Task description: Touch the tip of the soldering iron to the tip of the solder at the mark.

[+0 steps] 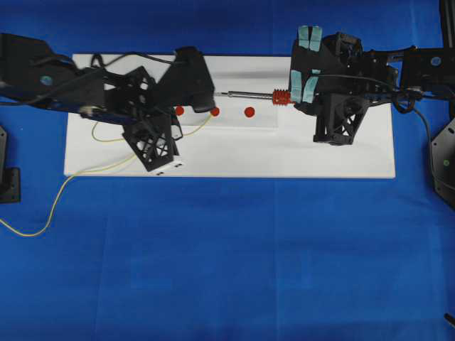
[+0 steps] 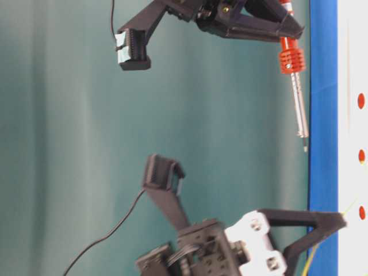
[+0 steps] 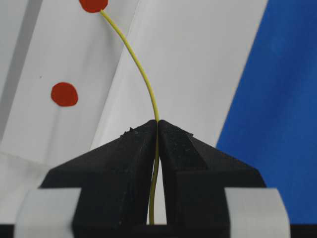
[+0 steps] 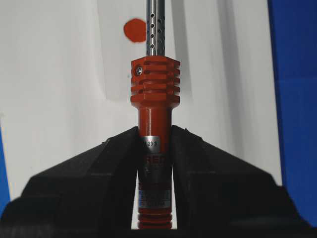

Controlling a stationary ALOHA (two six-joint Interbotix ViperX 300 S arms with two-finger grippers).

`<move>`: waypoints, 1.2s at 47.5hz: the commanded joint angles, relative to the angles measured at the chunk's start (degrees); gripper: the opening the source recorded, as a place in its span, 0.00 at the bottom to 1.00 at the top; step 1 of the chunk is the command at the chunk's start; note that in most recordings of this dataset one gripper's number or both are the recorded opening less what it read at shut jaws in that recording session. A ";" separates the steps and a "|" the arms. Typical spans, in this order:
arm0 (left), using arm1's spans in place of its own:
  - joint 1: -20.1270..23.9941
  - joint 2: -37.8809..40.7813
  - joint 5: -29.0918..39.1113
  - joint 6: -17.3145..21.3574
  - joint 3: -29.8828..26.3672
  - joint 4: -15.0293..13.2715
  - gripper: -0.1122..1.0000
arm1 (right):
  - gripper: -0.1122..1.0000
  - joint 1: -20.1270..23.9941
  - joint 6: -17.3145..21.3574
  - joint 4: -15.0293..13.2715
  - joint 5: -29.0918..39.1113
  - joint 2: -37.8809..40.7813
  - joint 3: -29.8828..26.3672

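Note:
The soldering iron (image 1: pixel 249 94) has a red ribbed handle (image 4: pixel 154 89) and lies level above the white board. My right gripper (image 4: pixel 155 131) is shut on the handle, also in the overhead view (image 1: pixel 298 98). The iron's dark tip (image 2: pixel 305 146) hangs off the board, over the middle red mark (image 1: pixel 215 111). The thin yellow solder (image 3: pixel 143 74) is pinched in my shut left gripper (image 3: pixel 158 121), and its free end reaches a red mark (image 3: pixel 93 4) at the top edge. From above, the left gripper (image 1: pixel 178 132) sits left of that mark. The iron's tip and the solder's tip are apart.
Three red marks (image 1: pixel 179 111) (image 1: pixel 249 111) lie in a row on the white board (image 1: pixel 320 160), which rests on blue cloth (image 1: pixel 227 256). The slack solder (image 1: pixel 43 224) loops off the board's front left. A black cord (image 1: pixel 423 124) trails from the right arm.

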 commanded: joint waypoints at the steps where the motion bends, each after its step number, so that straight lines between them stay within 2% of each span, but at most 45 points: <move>1: 0.26 -0.26 -0.18 0.18 -1.76 0.09 0.11 | 0.16 -0.18 0.00 -0.09 -0.97 -1.32 -0.18; 19: 0.62 -0.26 0.00 -0.09 -1.76 0.09 0.11 | 0.16 -0.18 0.09 0.18 -2.29 -0.97 0.79; 57: 0.62 -0.18 0.53 -0.09 -1.93 0.09 0.11 | 0.16 1.49 0.09 0.44 -4.13 8.44 -2.46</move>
